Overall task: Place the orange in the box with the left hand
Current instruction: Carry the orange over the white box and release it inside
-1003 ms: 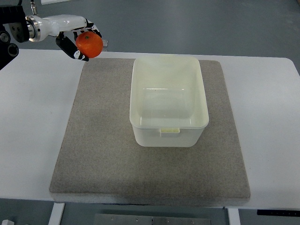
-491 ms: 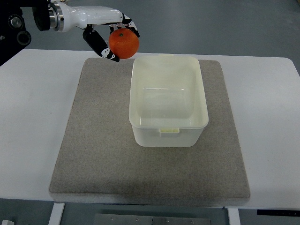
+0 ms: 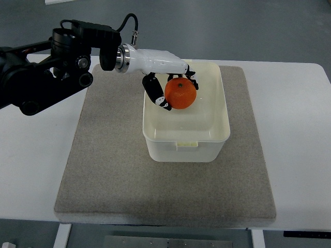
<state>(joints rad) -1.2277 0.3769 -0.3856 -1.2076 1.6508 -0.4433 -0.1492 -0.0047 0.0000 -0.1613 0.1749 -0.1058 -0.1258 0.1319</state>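
The orange [image 3: 180,95] is round and bright, with a small dark stem dot on top. My left hand [image 3: 173,92] is shut on it, the fingers curled around its sides. The hand holds the fruit above the far left part of the open cream plastic box [image 3: 207,147]. The box stands in the middle of a grey felt mat [image 3: 108,170]. My left arm [image 3: 62,72] reaches in from the left edge, black at the shoulder and white near the wrist. The right arm does not show.
The mat lies on a white table [image 3: 36,155]. Grey floor shows beyond the far table edge. The box's inside holds nothing that I can see below the orange.
My left hand has carried the orange rightward and toward me, from beyond the mat's far left corner to above the box. More of the black arm has come into view.
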